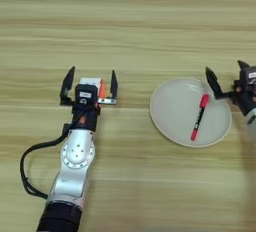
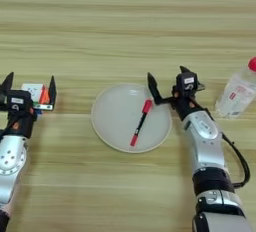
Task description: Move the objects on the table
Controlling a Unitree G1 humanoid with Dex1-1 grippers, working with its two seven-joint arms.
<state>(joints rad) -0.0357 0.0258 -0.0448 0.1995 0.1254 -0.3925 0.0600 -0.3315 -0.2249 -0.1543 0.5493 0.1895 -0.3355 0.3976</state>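
**Ana:** Left eye view first: where did the puzzle cube (image 1: 93, 88) sit?

**Ben:** On the worktop (image 1: 125, 26), between the two black fingers of the left tool (image 1: 90, 87). Its white face looked up and an orange side faced right, close by the right-hand finger (image 1: 114, 85). The fingers stood spread wide on either side of it. I could not tell whether either one touched it, and it was not clamped.

**Ana:** And the red marker pen (image 2: 140, 122)?

**Ben:** It lay slanted in the round pale plate (image 2: 107, 121), cap end up toward the far right, well inside the rim. The right tool (image 2: 167, 85) hung at the plate's far-right edge, released, one finger (image 2: 153, 88) reaching over the rim just beside the pen's cap end, not touching it.

**Ana:** Anything in the way?

**Ben:** Right eye view showed a clear plastic bottle (image 2: 237, 92) with a red cap, right of the right tool and near the picture's right edge. The plate's rim ringed the pen. The left arm's black cable (image 1: 27, 168) looped out over the worktop to its left.

**Ana:** Open room?

**Ben:** The whole far half of the worktop was bare wood, and so was the near strip between the two arms. Cube and plate lay well apart.
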